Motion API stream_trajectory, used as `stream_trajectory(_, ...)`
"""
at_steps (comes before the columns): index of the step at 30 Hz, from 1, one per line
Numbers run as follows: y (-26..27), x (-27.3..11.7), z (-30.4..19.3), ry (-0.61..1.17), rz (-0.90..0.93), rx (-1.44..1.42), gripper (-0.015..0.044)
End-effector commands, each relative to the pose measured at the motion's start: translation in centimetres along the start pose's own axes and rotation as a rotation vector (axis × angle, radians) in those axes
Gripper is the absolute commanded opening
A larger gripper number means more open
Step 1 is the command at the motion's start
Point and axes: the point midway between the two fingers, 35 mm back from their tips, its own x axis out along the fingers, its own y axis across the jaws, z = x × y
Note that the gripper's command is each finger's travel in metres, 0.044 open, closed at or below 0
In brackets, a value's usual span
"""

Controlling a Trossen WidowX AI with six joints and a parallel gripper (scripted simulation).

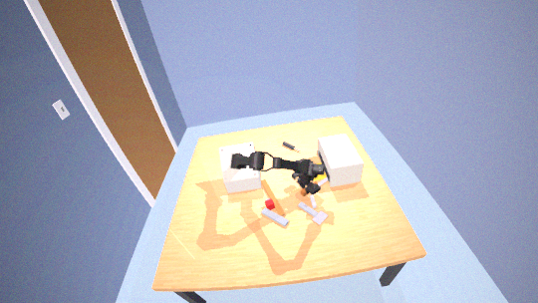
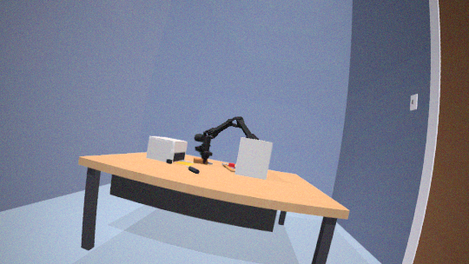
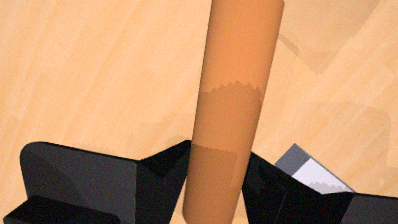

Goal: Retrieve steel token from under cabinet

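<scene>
The white cabinet stands at the right in the top view, its dark opening facing the arm. My gripper is low over the table in front of it, shut on an orange-brown round handle. The handle runs up the wrist view between the fingers; its far end is cut off there. The yellow marked area shows partly beside the cabinet, behind the arm. I cannot make out the steel token in any view.
A pale grey flat-ended tool, a grey bar, a red cube and an orange strip lie nearer the base. A dark-handled tool lies at the back. A white box stands by the arm's base.
</scene>
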Motion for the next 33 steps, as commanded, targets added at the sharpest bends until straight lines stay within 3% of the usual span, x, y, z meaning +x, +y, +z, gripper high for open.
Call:
stream_trajectory(1,0.9,0.1,0.0,-0.005,0.012,-0.006,0.0000)
stream_trajectory(33,3.6,0.1,0.0,-0.005,0.014,-0.006,0.0000)
